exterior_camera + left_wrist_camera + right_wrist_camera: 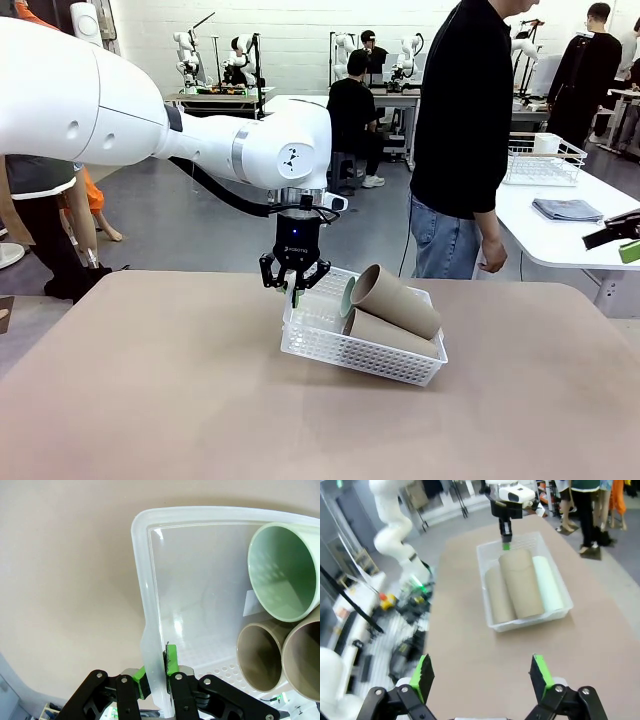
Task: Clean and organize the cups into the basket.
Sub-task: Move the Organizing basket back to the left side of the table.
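left claw: we see the left claw [294, 287] pinched shut on the basket [330, 352] rim, one green pad on each side of the white wall in its own wrist view; grip sits at the basket's 10 o'clock corner in the front view
basket pose: sits flat on the counter [150, 400], turned at an angle
cups: all three lie on their sides inside the basket: mint cup [286, 570] toward the far side, tan cup [395, 299] stacked on top, second tan cup [390, 333] under it; mouths face the gripped end
right claw: the right claw [481, 676] has its jaws spread wide, nothing between them, hovering well back at 6 o'clock of the basket in its wrist view
person: stands at the far edge of the counter, 1 o'clock from the basket, hand [491, 256] hanging, not touching anything
step in hand: we judge loading done; now holding the filled basket still
next move: we think it calls for letting go of the rim
watch: top tan cup rests loose on the others; a quick tilt could roll it out
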### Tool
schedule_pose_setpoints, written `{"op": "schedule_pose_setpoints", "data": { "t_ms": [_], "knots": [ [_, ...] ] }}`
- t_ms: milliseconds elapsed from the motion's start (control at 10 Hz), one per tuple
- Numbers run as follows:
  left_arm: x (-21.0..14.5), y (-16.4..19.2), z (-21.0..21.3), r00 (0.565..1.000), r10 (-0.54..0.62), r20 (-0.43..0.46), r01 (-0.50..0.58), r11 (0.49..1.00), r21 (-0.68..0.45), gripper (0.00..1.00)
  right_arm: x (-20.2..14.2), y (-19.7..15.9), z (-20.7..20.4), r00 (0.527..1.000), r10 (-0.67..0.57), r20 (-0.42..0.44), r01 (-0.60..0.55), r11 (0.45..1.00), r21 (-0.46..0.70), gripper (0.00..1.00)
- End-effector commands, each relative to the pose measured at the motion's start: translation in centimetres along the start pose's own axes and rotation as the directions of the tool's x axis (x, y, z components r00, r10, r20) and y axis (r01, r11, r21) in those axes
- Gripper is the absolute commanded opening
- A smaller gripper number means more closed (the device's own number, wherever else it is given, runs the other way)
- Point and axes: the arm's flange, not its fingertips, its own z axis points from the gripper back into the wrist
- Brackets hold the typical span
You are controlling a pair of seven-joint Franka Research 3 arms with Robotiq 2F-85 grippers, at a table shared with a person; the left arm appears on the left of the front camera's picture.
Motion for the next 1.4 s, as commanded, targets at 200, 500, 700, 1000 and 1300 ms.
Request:
{"op": "schedule_pose_setpoints", "data": {
  "t_ms": [200,500,700,1000,1300],
  "knots": [
    [-0.1,0.1,0.1,1.000,0.000,0.001,0.000,1.000,0.000,0.00,-6.1,-6.0,8.6,0.600,-0.763,0.240,0.690,0.646,0.327,1.00],
    [-0.1,0.1,0.1,1.000,0.000,0.001,0.000,1.000,0.000,0.00,-12.2,-5.2,11.0,0.378,-0.858,0.348,0.800,0.492,0.344,1.00],
    [-0.1,0.1,0.1,1.000,0.000,0.001,0.000,1.000,0.000,0.00,-14.8,-5.9,10.3,0.568,-0.797,0.207,0.745,0.604,0.282,1.00],
    [-0.1,0.1,0.1,1.000,0.000,0.001,0.000,1.000,0.000,0.00,-14.1,-3.0,10.8,0.456,-0.864,0.213,0.815,0.502,0.291,1.00],
    [-0.1,0.1,0.1,1.000,0.000,0.001,0.000,1.000,0.000,0.00,-14.5,-3.8,11.1,0.481,-0.847,0.227,0.802,0.530,0.277,1.00]
  ]
}}
